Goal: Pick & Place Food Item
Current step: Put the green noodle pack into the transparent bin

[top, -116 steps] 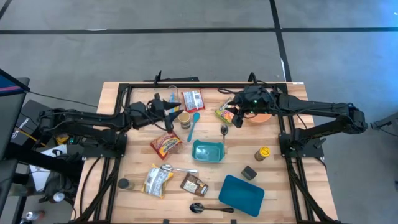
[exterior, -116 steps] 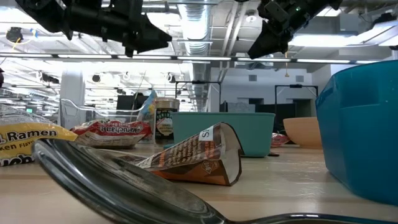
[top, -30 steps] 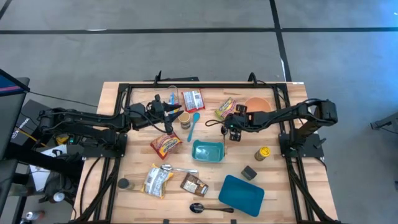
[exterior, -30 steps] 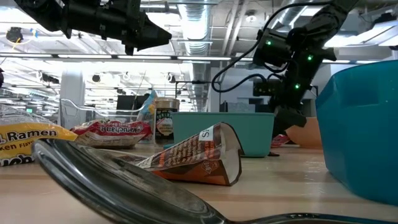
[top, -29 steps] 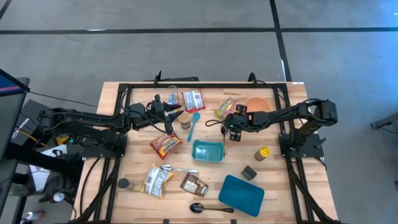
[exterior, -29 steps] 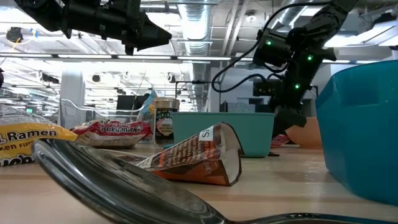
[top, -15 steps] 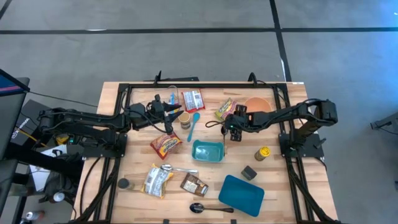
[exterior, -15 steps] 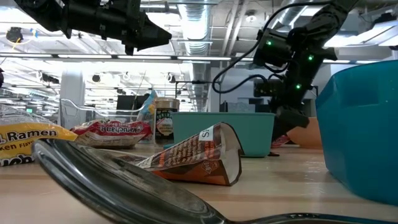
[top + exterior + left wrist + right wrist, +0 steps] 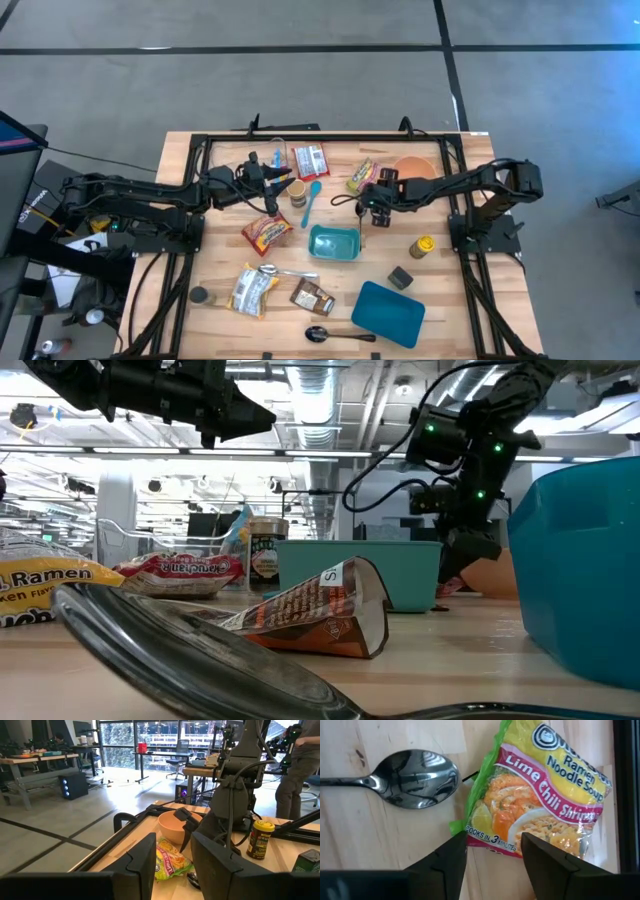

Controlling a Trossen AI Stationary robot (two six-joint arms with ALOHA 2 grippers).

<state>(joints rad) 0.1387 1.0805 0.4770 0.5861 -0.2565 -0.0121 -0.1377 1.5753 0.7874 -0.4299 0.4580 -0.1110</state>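
A yellow-green ramen pack (image 9: 545,790) labelled Lime Chili Shrimp lies flat on the wooden table (image 9: 450,290), near the far edge and beside an orange bowl (image 9: 413,168). A metal spoon (image 9: 415,777) lies next to it. My right gripper (image 9: 492,852) slants down over the pack's near corner, open, a finger on either side of that corner; whether they touch the pack I cannot tell. My left gripper (image 9: 172,865) hangs level and mostly closed, high above the table's far left part (image 9: 283,180), with nothing between its fingers.
A teal tub (image 9: 333,242) stands just near of the spoon. A jar (image 9: 297,192) and a blue spoon (image 9: 311,200) lie under the left gripper. Several snack packs, a blue tub (image 9: 388,312) and a yellow-capped bottle (image 9: 422,246) fill the near half. A person (image 9: 300,765) stands beyond the table.
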